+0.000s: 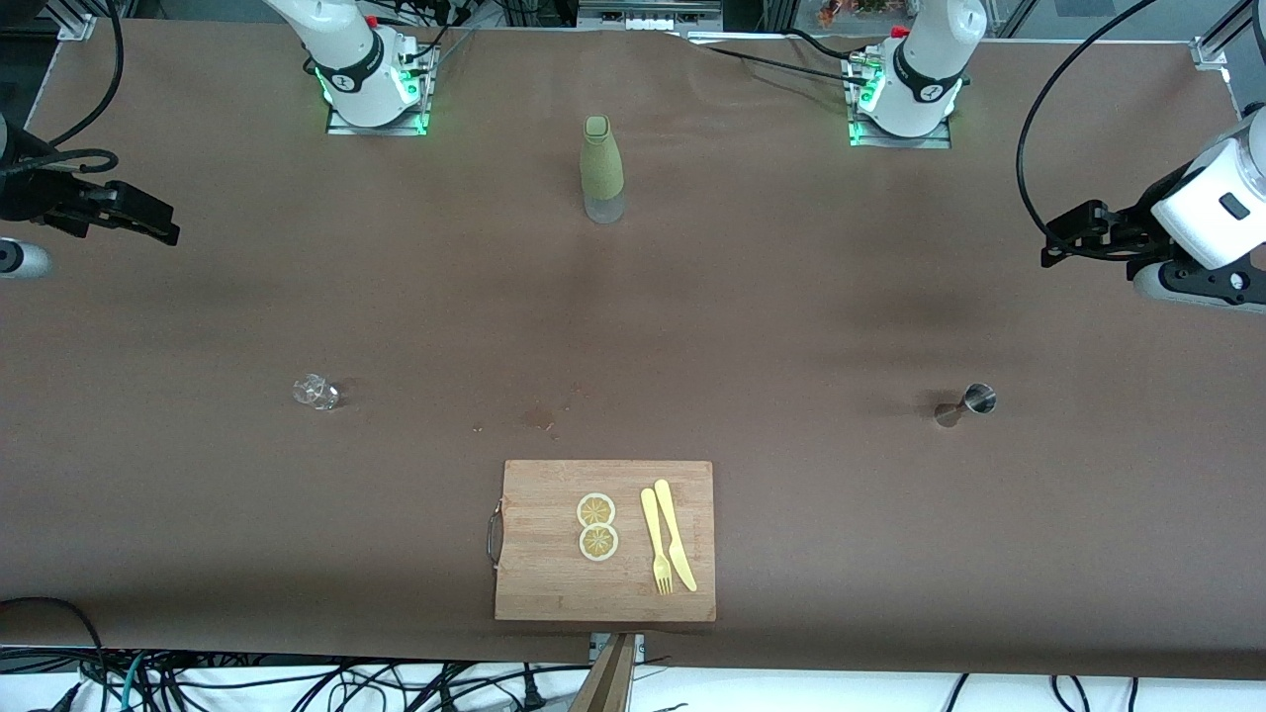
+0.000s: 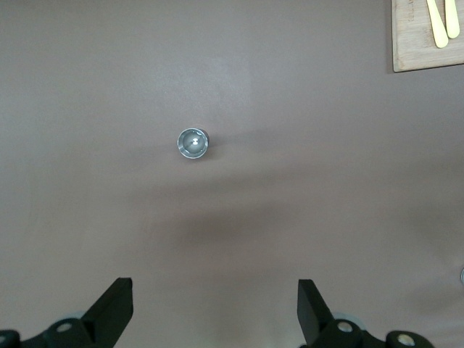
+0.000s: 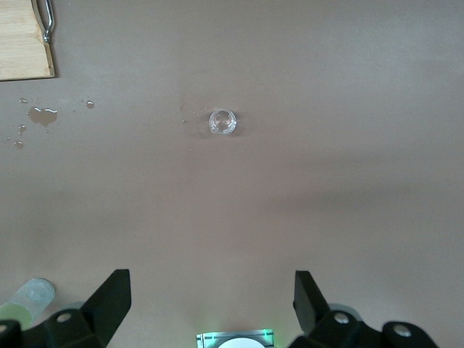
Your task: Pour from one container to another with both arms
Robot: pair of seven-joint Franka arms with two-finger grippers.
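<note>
The steel jigger [image 1: 967,403] stands upright on the brown table toward the left arm's end; the left wrist view looks down into its round rim [image 2: 193,143]. The clear glass cup [image 1: 316,393] sits toward the right arm's end and shows in the right wrist view too [image 3: 222,121]. My left gripper [image 1: 1060,247] hangs open high over the table's edge at its own end, well apart from the jigger, its fingers [image 2: 116,308] spread wide. My right gripper [image 1: 158,225] is open too, high over the table's edge at its end, away from the cup, nothing between its fingers [image 3: 112,296].
A tall olive-green bottle [image 1: 600,169] stands mid-table near the bases. A wooden cutting board [image 1: 534,583] near the front edge carries two lemon slices [image 1: 597,526], a yellow knife and a fork [image 1: 655,539]. Small water drops [image 1: 540,419] lie on the table just above the board.
</note>
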